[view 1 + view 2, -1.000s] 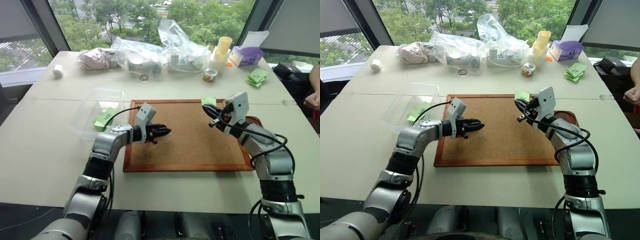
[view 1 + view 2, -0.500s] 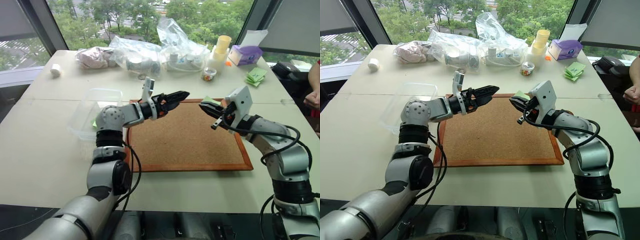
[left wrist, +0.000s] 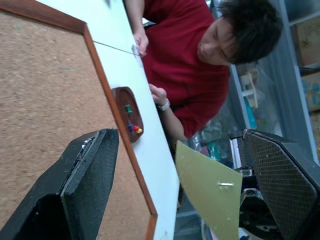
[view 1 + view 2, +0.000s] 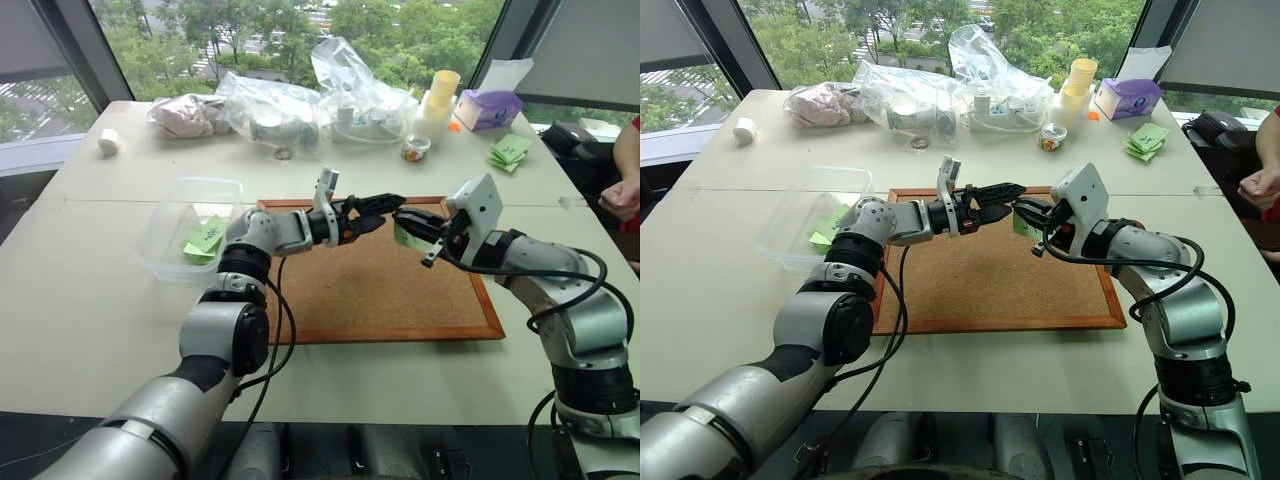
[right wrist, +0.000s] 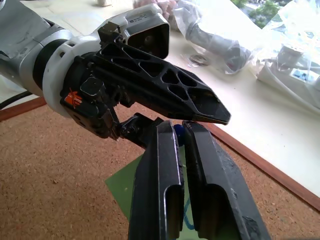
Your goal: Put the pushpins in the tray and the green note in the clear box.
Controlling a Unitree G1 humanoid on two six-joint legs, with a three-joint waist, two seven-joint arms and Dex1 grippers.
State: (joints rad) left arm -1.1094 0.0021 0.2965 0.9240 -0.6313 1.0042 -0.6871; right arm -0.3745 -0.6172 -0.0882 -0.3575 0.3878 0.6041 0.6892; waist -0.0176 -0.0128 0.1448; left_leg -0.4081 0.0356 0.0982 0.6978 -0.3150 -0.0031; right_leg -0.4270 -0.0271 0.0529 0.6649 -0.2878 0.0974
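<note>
My right gripper [image 4: 402, 216] is shut on a blue-headed pushpin [image 5: 178, 132] above the corkboard. The green note [image 4: 405, 237] hangs from that pin just under its tips. My left gripper [image 4: 388, 211] reaches across the board and stands open, fingertips almost touching the right gripper's. In the left wrist view the green note [image 3: 210, 195] sits between the open fingers, with a pin shaft through it. The tray [image 3: 121, 100] lies beside the board's frame and holds a few coloured pushpins [image 3: 133, 127]. The clear box [image 4: 180, 205] sits left of the board with green notes inside.
The wood-framed corkboard [image 4: 370, 290] fills the table's centre. Clear plastic bags [image 4: 300, 110], stacked cups [image 4: 445, 95], a purple tissue box [image 4: 490, 108] and loose green notes [image 4: 513, 152] line the far edge. A person in red [image 4: 625, 190] sits at the right.
My left gripper has swung right and up across the corkboard to the right gripper's tips, rolled over and opened wide. The right gripper has barely moved and still holds the pin and note.
</note>
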